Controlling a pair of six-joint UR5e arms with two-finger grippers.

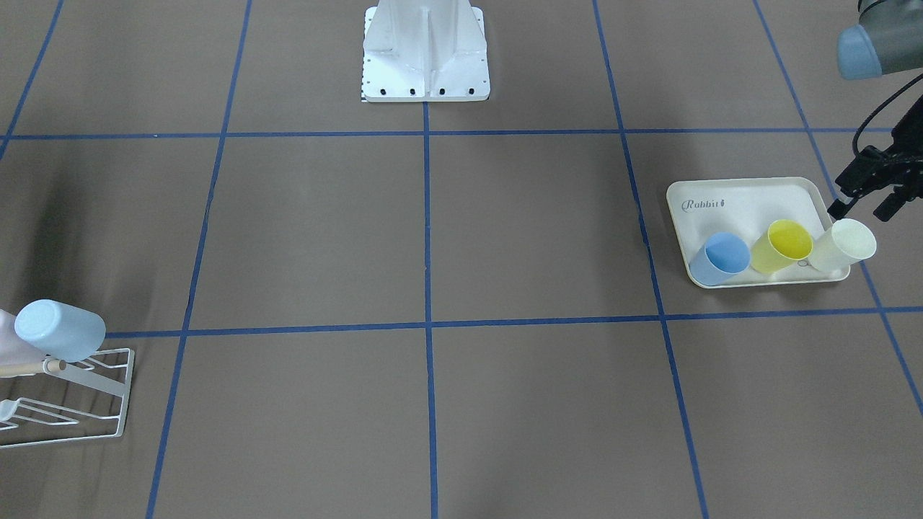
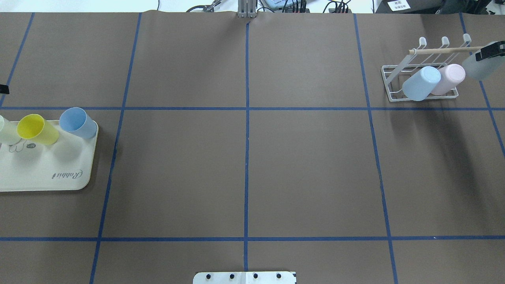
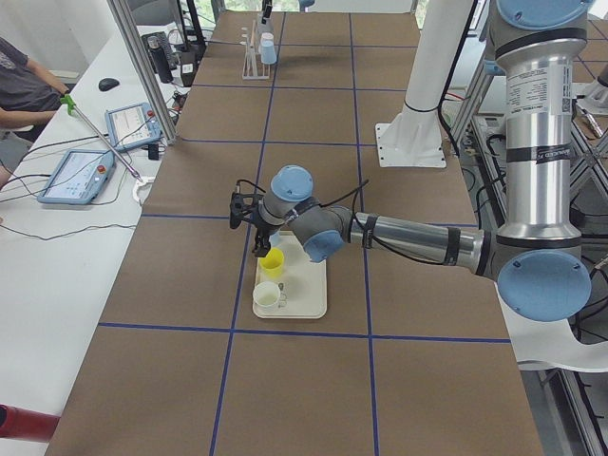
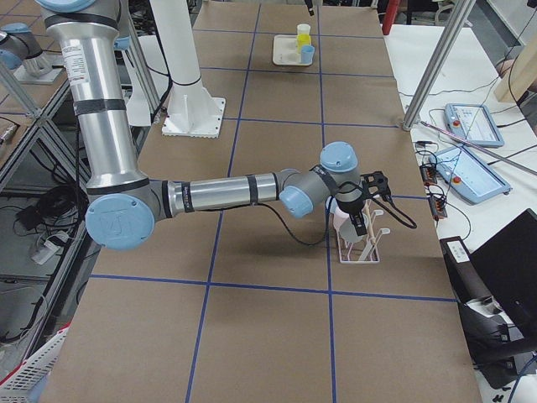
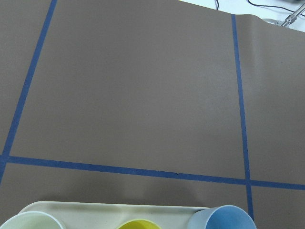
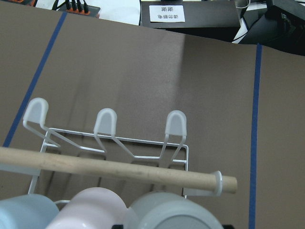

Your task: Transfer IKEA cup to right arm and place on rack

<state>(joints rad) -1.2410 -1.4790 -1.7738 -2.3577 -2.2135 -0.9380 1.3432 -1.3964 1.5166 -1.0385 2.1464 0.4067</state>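
Observation:
The white wire rack (image 2: pixel 388 85) with its wooden dowel (image 6: pixel 114 167) stands at the far right. A light blue cup (image 2: pixel 421 83) and a pink cup (image 2: pixel 447 78) sit upside down on it. My right gripper (image 2: pixel 491 51) is shut on a grey cup (image 2: pixel 477 67), held at the rack's outer end beside the pink cup; the grey cup also shows in the right wrist view (image 6: pixel 174 212). My left gripper (image 1: pixel 863 207) is open, just above and behind a white cup (image 1: pixel 844 245) on the tray.
The cream rabbit-print tray (image 1: pixel 750 202) at the far left holds a blue cup (image 1: pixel 721 258), a yellow cup (image 1: pixel 782 245) and the white cup. The robot's white base (image 1: pixel 425 50) stands at the table's near middle.

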